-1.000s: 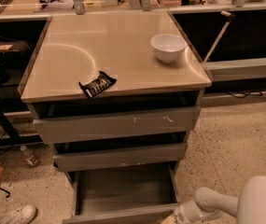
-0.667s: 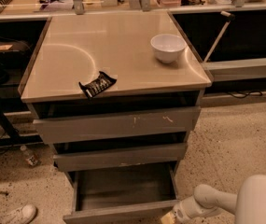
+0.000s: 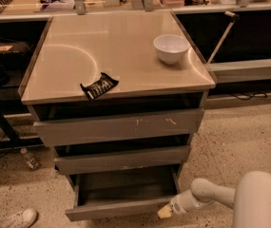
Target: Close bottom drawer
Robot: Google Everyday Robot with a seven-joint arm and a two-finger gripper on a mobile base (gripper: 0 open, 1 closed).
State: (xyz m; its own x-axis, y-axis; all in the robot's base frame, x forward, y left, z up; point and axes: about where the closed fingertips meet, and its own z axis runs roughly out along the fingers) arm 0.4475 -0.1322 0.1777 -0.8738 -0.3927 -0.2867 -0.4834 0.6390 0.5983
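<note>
bottom drawer jutting out lowest, claw at its front right corner

3 drawers, 1 white bowl, 1 black pkt, 1 gripper by bottom drawer rt corner

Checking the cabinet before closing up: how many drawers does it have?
3. The top drawer sits under the tabletop, the middle drawer below it, the bottom drawer lowest, pulled out, with the tool beside its right front corner.
</note>
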